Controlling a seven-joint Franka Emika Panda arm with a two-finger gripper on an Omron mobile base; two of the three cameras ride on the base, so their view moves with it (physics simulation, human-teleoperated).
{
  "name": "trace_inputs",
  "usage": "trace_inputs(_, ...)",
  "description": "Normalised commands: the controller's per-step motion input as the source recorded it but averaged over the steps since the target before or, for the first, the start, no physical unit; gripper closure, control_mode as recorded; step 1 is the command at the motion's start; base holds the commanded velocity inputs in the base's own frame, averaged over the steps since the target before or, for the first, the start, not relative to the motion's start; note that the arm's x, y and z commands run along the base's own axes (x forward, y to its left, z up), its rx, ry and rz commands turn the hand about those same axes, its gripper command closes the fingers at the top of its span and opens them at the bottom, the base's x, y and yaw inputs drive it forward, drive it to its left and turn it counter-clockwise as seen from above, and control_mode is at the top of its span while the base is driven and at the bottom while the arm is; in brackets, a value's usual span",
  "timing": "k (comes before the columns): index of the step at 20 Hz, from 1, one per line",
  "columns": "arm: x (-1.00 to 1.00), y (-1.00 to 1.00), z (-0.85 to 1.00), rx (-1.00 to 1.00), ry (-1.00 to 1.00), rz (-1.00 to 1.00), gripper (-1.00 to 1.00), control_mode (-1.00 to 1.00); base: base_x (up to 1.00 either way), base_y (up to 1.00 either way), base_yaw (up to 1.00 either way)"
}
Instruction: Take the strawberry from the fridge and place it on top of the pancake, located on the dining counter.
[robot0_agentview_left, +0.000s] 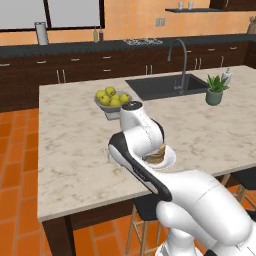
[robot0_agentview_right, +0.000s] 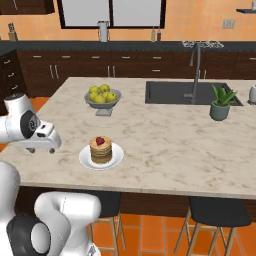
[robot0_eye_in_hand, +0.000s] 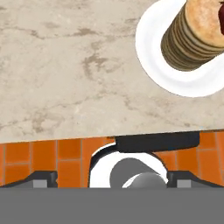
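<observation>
The hand (robot0_eye_in_hand: 111, 177) hangs spread, empty — red strawberry (robot0_agentview_right: 100, 141) caps the ridged round pancake (robot0_agentview_right: 101, 150) on speckled dining counter (robot0_agentview_right: 165, 135).

- The desk (robot0_agentview_right: 165, 145) is showing pale, speckled, matt stone.
- The plate (robot0_eye_in_hand: 151, 43) is looking smooth, glossy white.
- The floor (robot0_agentview_left: 15, 165) is showing orange tile.

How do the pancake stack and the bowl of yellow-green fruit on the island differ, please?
The pancake is a tan stack on a flat white plate, topped by the red strawberry; the fruit bowl is grey, footed, heaped with fruit. The pancake sits nearer the front edge. Both rest on the dining counter.
</observation>
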Motion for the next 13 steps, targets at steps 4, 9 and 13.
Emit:
trace_inputs(4, -0.79, 0.13, -0.19, 0.00, 0.18, 0.13, -1.00, -1.00, 0.00, 0.00, 0.00)
trace_inputs(9, -0.03, 0.00, -0.16, 0.00, 0.37, -0.03, -1.00, -1.00, 0.00, 0.00, 0.00)
trace_inputs(13, -0.11, 0.00, 0.00, 0.00, 0.24, -0.06, -1.00, -1.00, 0.00, 0.00, 0.00)
